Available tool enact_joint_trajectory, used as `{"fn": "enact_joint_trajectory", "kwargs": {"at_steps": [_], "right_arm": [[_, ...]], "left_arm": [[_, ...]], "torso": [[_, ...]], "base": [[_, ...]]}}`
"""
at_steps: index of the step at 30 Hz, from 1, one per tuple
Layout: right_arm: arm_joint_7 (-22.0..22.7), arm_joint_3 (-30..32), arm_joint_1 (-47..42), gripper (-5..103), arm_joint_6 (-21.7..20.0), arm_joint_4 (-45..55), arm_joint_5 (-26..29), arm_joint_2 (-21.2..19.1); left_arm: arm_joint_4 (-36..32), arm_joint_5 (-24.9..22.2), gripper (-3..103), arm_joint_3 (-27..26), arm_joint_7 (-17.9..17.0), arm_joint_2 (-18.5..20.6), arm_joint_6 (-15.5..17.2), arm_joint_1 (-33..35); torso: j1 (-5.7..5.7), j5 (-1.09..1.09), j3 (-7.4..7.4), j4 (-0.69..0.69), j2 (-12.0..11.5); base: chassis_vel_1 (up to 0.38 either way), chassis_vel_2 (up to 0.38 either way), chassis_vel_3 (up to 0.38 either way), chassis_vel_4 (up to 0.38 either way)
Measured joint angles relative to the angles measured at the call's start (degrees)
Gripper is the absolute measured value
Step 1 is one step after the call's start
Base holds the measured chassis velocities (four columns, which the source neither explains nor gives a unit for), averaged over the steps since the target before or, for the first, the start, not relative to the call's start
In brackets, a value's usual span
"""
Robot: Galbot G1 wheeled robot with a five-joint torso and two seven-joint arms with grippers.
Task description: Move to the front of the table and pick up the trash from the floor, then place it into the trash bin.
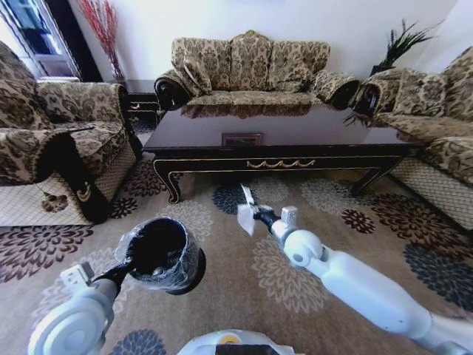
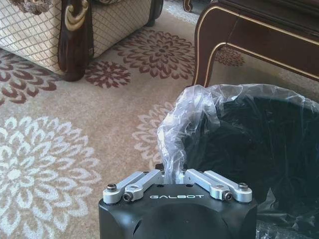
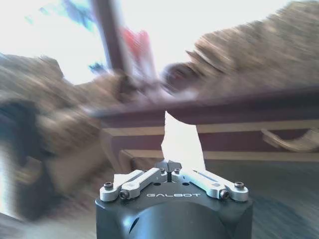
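Note:
The dark-brown table with gold trim stands ahead on the carpet. My left gripper is shut on the rim of the black trash bin, whose clear plastic bag folds over the edge; the bin is held tilted above the floor at the lower left. To its right, my right gripper is shut on a piece of white paper trash, held up in the air in front of the table. In the right wrist view the white paper sticks up from the right gripper.
Patterned sofas surround the table: one on the left, one behind, one on the right. A flowered carpet covers the floor. A table leg stands close beyond the bin.

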Motion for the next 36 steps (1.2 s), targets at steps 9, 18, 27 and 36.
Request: {"fn": "enact_joint_trajectory", "kwargs": {"at_steps": [9,18,27,36], "right_arm": [[-11.3,-8.1,7.6,0,13.2,2.4,3.6,3.4],[-16.3,-18.7,18.4,0,17.4,1.5,2.7,6.2],[-18.1,-27.4,24.8,0,19.3,-2.4,-1.5,10.3],[-18.3,-32.8,26.0,0,19.9,-7.1,-3.7,14.5]], "left_arm": [[0.5,0.0,4,0.4,0.2,-0.1,0.0,-0.7],[1.0,-0.6,4,1.0,0.3,-0.3,0.0,-1.7],[2.1,-0.9,4,1.7,0.4,-0.3,0.2,-2.9],[2.2,-1.4,4,1.1,0.4,-0.7,0.2,-3.1]], "torso": [[0.0,0.0,0.0,0.01,0.0],[0.0,0.0,0.0,0.0,0.0],[0.0,0.0,0.0,0.0,0.0],[0.0,0.0,0.0,0.01,0.0]], "base": [[0.0,0.0,0.0,0.0],[0.0,0.0,0.0,0.0],[0.0,0.0,0.0,0.0],[0.0,0.0,0.0,0.0]]}}
